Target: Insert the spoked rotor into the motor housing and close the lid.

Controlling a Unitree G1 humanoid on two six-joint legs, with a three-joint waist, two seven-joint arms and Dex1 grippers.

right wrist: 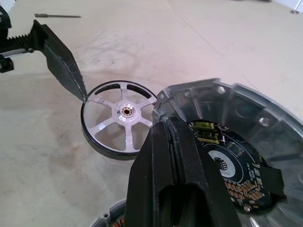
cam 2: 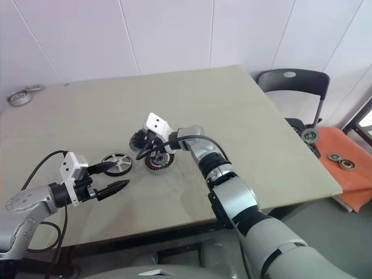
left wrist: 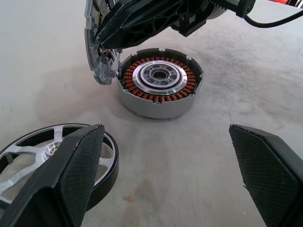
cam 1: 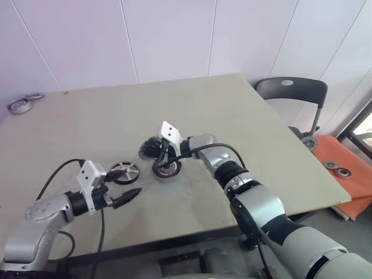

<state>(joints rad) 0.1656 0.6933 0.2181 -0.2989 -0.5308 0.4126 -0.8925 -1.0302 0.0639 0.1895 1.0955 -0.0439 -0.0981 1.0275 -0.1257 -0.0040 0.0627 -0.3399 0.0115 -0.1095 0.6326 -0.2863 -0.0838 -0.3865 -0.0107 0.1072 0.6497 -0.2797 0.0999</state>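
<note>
The right fingers (cam 1: 156,152) are pressed together on the rim of a round silvery lid (right wrist: 246,137) with a dark circuit board inside, held tilted on edge. Directly beneath these fingers the motor housing (left wrist: 160,87), a round flat puck with a grey outer wall, a ring of copper-red windings and a silver centre hub, sits open on the beige tabletop (cam 1: 232,122). The lid's lower edge is close beside the housing's rim; whether they touch cannot be told.

The left fingers (cam 1: 129,196) are spread wide and hold nothing, pointing toward the housing. The spoked rotor (right wrist: 118,118), a flat silvery wheel with broad spokes, dark gaps and a black outer band, lies flat on the tabletop just beside the upper left finger (right wrist: 61,61), whose tip hangs at the wheel's edge. The rotor is near the housing but apart from it, on the side toward the left fingers.

Well beyond both sets of fingers, at the tabletop's far corner, lie metal rings (cam 1: 23,103).
</note>
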